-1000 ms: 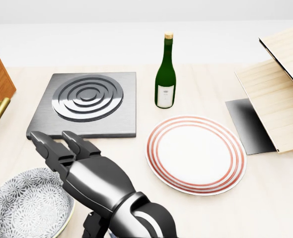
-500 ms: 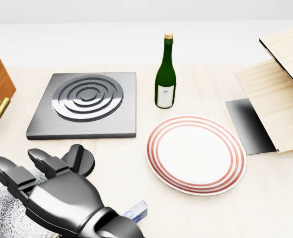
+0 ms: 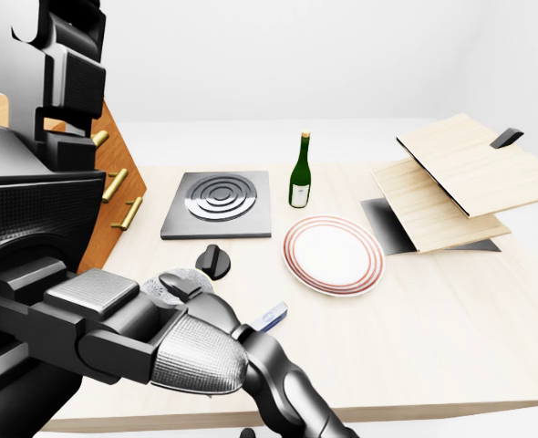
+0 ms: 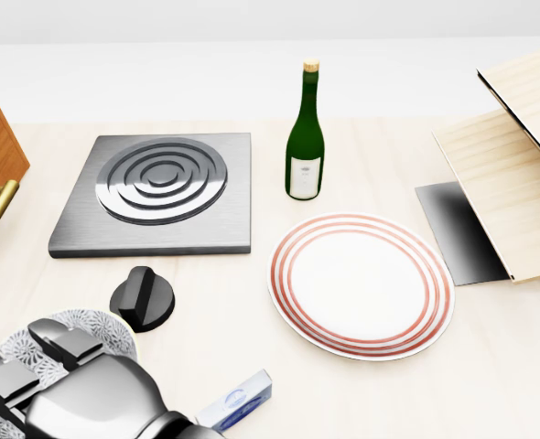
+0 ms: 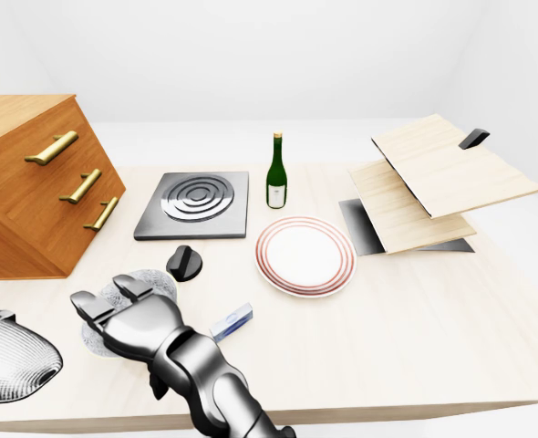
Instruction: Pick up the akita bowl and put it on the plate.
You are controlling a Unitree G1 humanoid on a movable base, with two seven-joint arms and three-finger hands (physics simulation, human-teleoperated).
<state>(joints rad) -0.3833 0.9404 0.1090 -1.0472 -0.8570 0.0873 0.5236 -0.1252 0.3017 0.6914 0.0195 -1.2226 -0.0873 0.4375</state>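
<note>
Pale wood runs wide under everything, a table [image 5: 415, 319] set against plain white walls. At its far left stands a brown chest of drawers [image 5: 23, 201] with brass handles, upright. Far right, two light wooden boards [image 5: 433, 173] lie slanted one over the other, above a dark mat [image 5: 360, 224]. Left of centre sits a square grey burner plate [image 4: 160, 187] with raised rings. To its right and nearer lies the white plate [image 4: 360, 285] with red rings round its rim, nothing on it.

The bowl [image 4: 101, 329], patterned grey and white, rests on the table at the near left, well apart from the plate. My right hand [image 5: 146, 324] reaches over it from the near side, fingers [image 5: 128, 290] stretched out across its rim and covering part of it; they look released rather than clenched round it. My left hand shows at the far left.

A green bottle [image 4: 305, 137] stands upright between the burner plate and the plate, on the far side. A black knob [image 4: 142, 297] lies just beyond the bowl. A small blue and white box [image 4: 238, 401] lies near my wrist.
</note>
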